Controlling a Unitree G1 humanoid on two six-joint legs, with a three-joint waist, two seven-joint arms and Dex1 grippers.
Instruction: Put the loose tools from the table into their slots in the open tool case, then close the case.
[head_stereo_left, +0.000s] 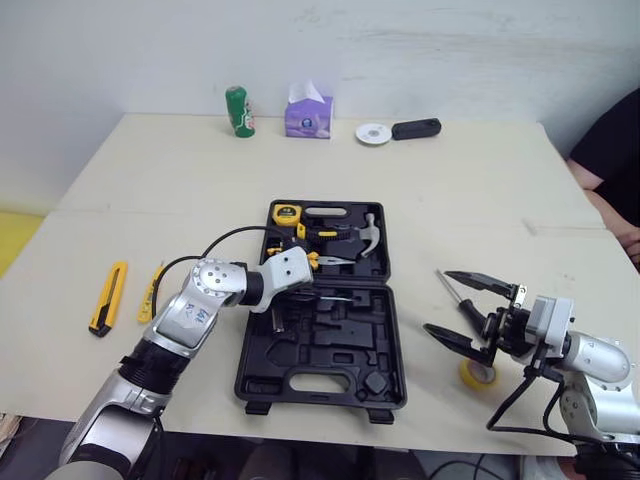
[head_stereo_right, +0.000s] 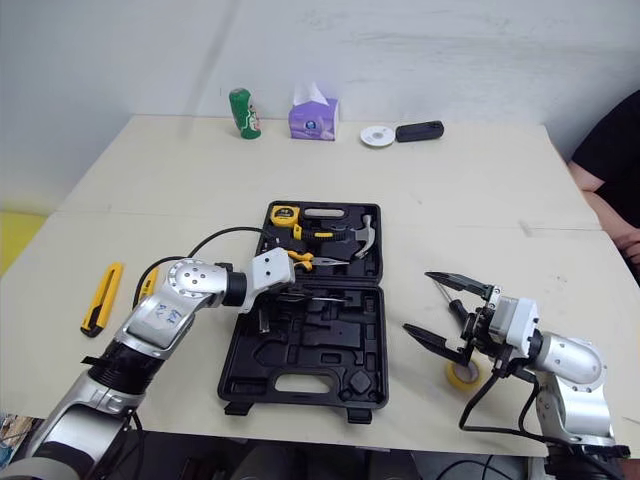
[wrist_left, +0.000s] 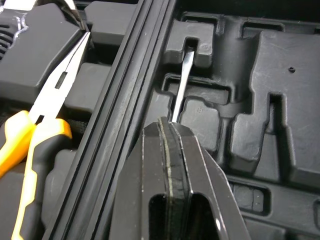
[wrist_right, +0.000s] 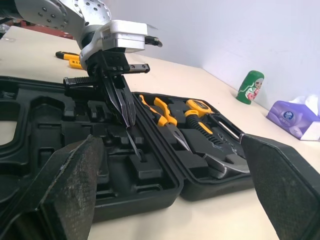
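Left tool (wrist_left: 167, 131) pinches a screwdriver (wrist_left: 181, 85) in the case (head_stereo_left: 320, 400); right tool (head_stereo_left: 437, 300) gapes wide

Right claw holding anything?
No, the right claw is spread wide open, with nothing in it.

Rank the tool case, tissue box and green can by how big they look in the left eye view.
1. the tool case, by far
2. the tissue box
3. the green can, slimmer than the box
Box and can stand far back, so both look smaller than they would nearby.
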